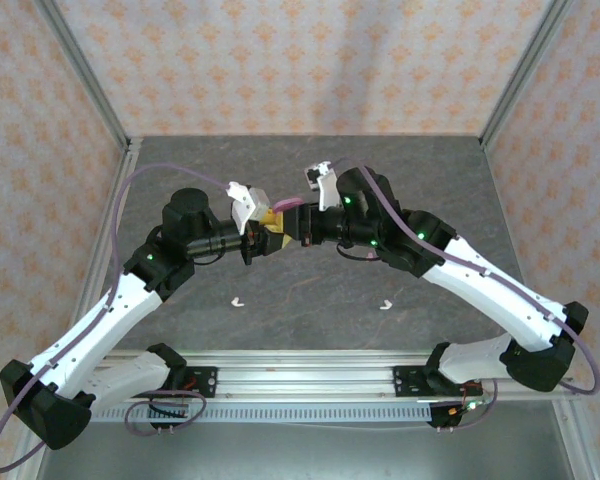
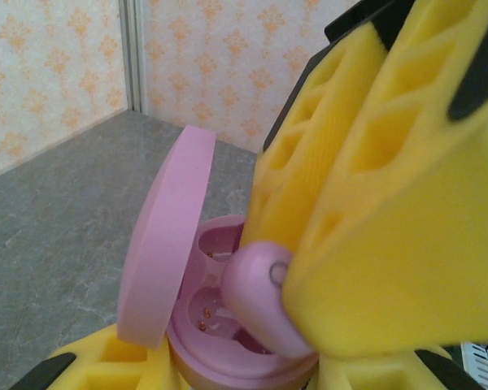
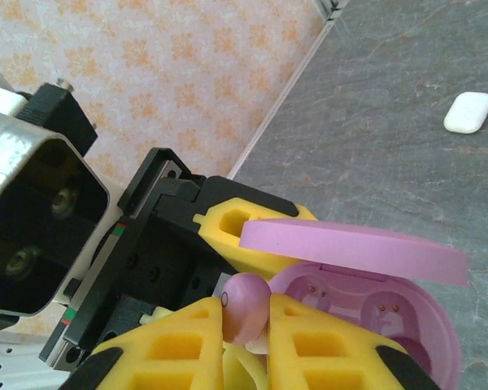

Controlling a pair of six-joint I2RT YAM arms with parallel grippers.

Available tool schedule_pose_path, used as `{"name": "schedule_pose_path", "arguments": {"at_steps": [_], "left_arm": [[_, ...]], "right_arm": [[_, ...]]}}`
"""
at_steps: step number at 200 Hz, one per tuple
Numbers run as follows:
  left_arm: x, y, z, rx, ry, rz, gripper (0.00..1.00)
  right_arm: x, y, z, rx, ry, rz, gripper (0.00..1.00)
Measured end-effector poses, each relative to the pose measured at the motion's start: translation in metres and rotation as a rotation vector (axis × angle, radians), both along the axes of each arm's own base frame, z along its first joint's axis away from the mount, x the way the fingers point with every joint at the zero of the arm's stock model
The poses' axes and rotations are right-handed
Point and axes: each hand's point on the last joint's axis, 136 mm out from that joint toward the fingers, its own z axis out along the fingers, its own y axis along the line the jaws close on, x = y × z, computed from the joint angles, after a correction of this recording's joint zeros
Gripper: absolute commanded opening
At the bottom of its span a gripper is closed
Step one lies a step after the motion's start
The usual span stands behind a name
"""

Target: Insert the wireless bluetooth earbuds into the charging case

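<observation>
The pink charging case [image 2: 228,345] is open, its lid [image 2: 167,244] standing up, and my left gripper [image 2: 228,378] is shut on its base. Both sockets with gold contacts look empty. My right gripper [image 3: 248,341] is shut on a pink earbud [image 3: 246,307], which it holds just over the case's rim [image 3: 366,321]. In the left wrist view that earbud [image 2: 256,296] hangs over the near socket, gripped by the right gripper's yellow fingers [image 2: 390,203]. From above, the left gripper [image 1: 263,240] and the right gripper [image 1: 292,232] meet mid-table. Two white earbuds [image 1: 238,301] [image 1: 386,304] lie on the table.
The grey table [image 1: 310,290] is walled by patterned panels with metal posts at the corners. A small white object [image 3: 468,112] lies on the table beyond the case. A metal rail [image 1: 300,375] runs along the near edge between the arm bases.
</observation>
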Motion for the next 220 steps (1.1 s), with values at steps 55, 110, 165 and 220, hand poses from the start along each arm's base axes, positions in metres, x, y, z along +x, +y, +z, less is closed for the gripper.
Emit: {"name": "schedule_pose_path", "arguments": {"at_steps": [55,110,165,220], "left_arm": [[-0.0005,-0.0001,-0.0005,0.001,0.003,-0.003,0.08],[-0.0008,0.0,-0.0015,0.003,0.007,-0.003,0.08],[-0.0015,0.0004,-0.0024,0.006,0.011,-0.003,0.08],[-0.004,0.0018,-0.0017,0.008,0.011,-0.003,0.08]], "right_arm": [[0.0006,0.0005,-0.0022,-0.013,-0.01,0.006,0.2],[0.0004,0.0,-0.0029,-0.03,-0.02,0.013,0.28],[0.0006,-0.0007,-0.0041,-0.038,-0.015,0.01,0.29],[-0.0001,-0.0015,-0.0039,-0.045,-0.012,0.009,0.29]]}}
